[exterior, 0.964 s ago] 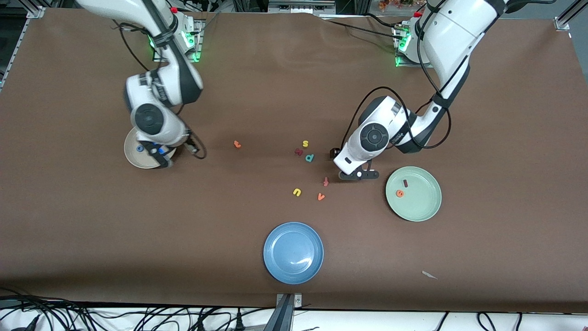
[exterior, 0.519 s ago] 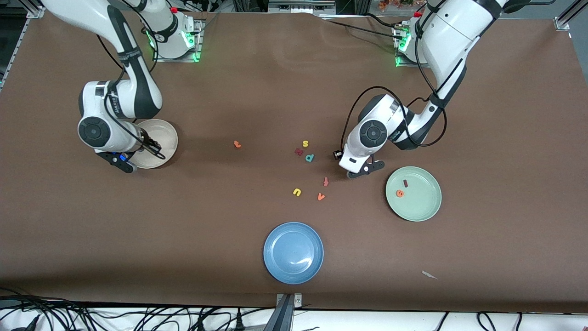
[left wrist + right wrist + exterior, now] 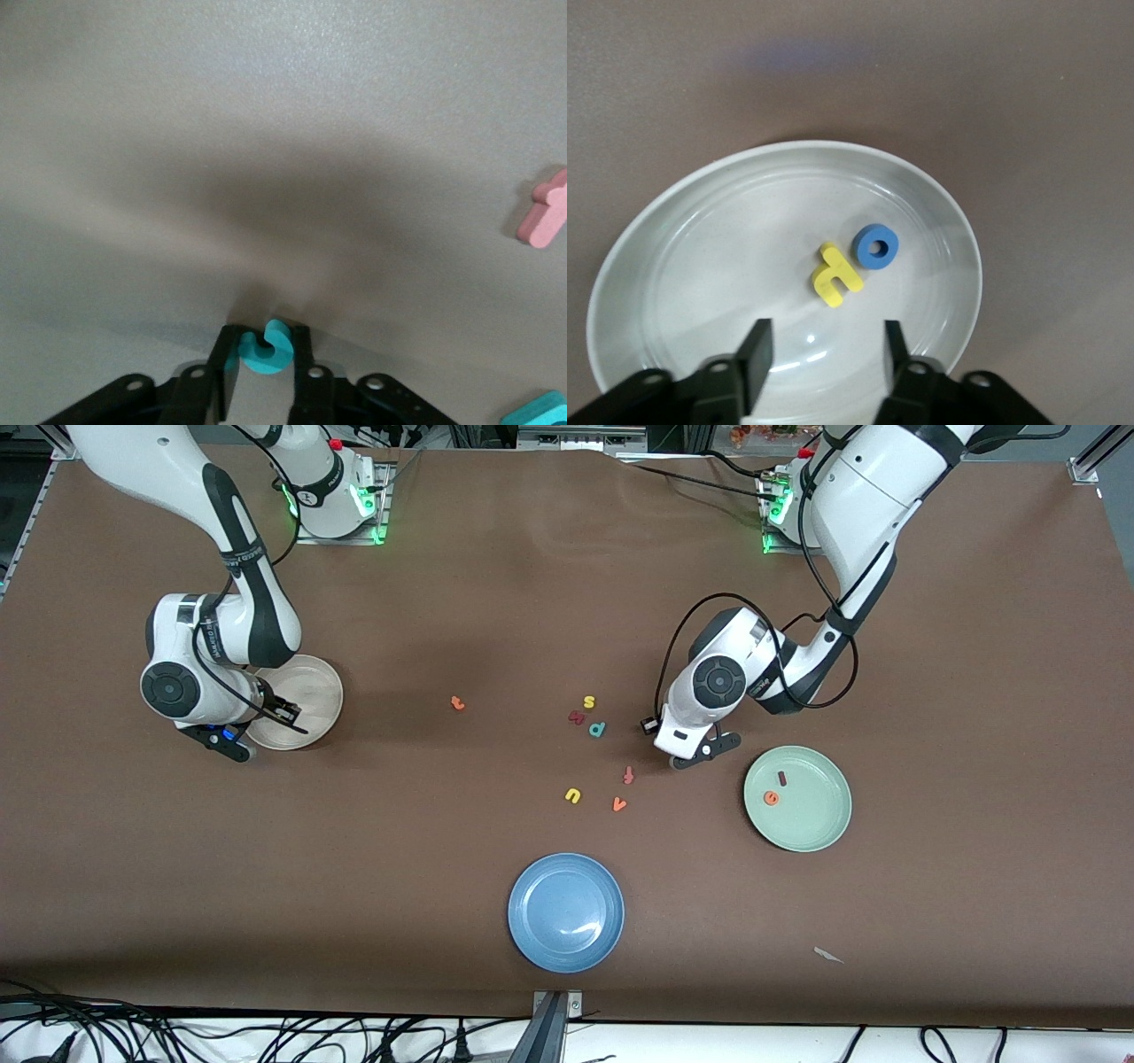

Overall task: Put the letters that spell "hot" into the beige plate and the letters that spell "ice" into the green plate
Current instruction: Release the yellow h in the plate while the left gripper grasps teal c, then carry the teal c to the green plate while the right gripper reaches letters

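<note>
Beige plate (image 3: 673, 257): yellow "h" (image 3: 835, 275), blue "o" (image 3: 876, 246) in; my right gripper (image 3: 824, 347) empty, parted above.
Green plate (image 3: 819, 824): "i" (image 3: 781, 778), "e" (image 3: 772, 798).
Left gripper (image 3: 266, 347) pinches teal "c" (image 3: 268, 348).
Orange "t" (image 3: 457, 703) outstanding, mid-table.

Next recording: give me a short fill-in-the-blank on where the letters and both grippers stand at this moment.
1. The left gripper has its fingers around the teal ____.
2. The beige plate holds the yellow h and the blue ____.
3. The green plate holds the orange e and the dark red ____.
4. The right gripper hangs open over the ____ plate.

Missing: c; o; i; beige
</note>
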`<state>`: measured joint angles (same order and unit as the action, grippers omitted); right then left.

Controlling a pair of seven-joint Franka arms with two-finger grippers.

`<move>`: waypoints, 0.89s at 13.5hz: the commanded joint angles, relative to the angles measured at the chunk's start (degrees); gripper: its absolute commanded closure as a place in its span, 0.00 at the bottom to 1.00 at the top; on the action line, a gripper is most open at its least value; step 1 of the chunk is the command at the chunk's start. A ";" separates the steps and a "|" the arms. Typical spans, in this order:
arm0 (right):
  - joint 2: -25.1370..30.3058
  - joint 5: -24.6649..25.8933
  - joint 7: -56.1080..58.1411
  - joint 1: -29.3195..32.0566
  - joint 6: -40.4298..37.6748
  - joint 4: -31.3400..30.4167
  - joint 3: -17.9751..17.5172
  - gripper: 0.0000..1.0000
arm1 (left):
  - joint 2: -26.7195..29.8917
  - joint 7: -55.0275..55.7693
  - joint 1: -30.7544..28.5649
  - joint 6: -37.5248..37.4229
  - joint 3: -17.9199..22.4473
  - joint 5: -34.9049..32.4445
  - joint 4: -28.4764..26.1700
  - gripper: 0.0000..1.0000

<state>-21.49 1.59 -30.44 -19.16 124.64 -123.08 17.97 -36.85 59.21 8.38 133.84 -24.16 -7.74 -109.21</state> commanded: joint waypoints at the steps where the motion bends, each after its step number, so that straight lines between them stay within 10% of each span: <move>1: 2.76 -0.45 1.09 -0.18 -1.41 0.20 -1.00 0.01 | 0.46 0.38 0.41 -0.42 0.34 1.24 -0.13 0.98; 12: 3.04 -0.10 7.82 -0.36 -8.46 12.86 -23.59 0.01 | 3.54 -9.97 -3.36 -15.53 0.43 0.45 11.03 0.95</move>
<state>-17.24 1.51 -27.84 -20.00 114.53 -110.57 -3.72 -33.93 54.87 6.79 120.30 -23.75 -7.76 -98.88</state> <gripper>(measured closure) 0.004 0.722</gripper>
